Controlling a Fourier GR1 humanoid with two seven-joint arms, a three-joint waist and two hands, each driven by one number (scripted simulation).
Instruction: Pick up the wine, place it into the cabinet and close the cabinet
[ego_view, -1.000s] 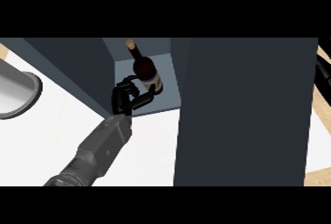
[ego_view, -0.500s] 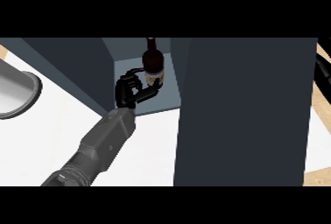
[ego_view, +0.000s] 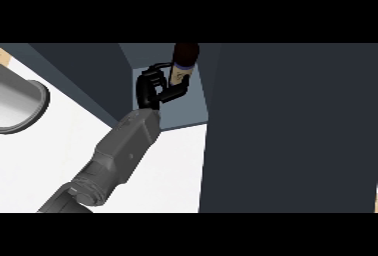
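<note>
Wine (ego_view: 183, 62) upright, neck toward top of view, inside cabinet (ego_view: 170, 107) opening, touching hand on its right side. Left hand (ego_view: 156, 87) curled round bottle's lower body, thumb across front. Right hand out of sight. Dark door panel (ego_view: 288, 130) just right of bottle, cabinet wall close left: narrow slot. Judgement: keep hold, lift bottle out of cabinet. Grey pot (ego_view: 18, 107) on white table (ego_view: 44, 160), well apart.

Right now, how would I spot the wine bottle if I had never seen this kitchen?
Find the tall dark grey cabinet filling the right side, with its pale blue-grey opening at the upper middle. Inside that opening, a black robot hand on a grey forearm curls round the dark wine bottle. Its cream label and dark reddish-brown glass set it apart from the grey around it.
</note>
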